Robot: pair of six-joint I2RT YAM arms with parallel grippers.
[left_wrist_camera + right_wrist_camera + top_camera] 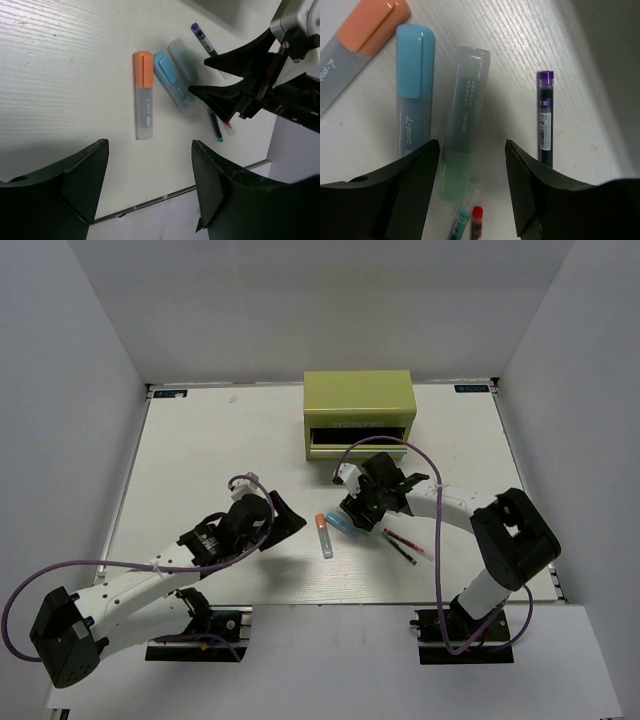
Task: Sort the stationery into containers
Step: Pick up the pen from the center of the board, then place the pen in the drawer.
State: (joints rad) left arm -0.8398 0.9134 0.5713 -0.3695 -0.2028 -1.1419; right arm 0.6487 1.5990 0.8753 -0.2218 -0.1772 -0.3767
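Both arms are the same build. Left arm (130, 590) and right arm (450, 505) have white link shells and black joint housings, with a chunky black block at the shoulder end. A thin purple cable (100, 561) loops off the left arm and another cable (385, 441) off the right. Left gripper (150, 145) and right gripper (472, 145) have matte black, wedge-shaped fingers. Black base plates (200, 640).

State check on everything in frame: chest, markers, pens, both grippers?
tool chest: one front drawer looks pulled out
orange marker: capped, lying flat
blue marker: capped, lying flat
green marker: lying flat, not gripped
dark pen: lying flat
left gripper: jaws open, empty
right gripper: jaws open, empty
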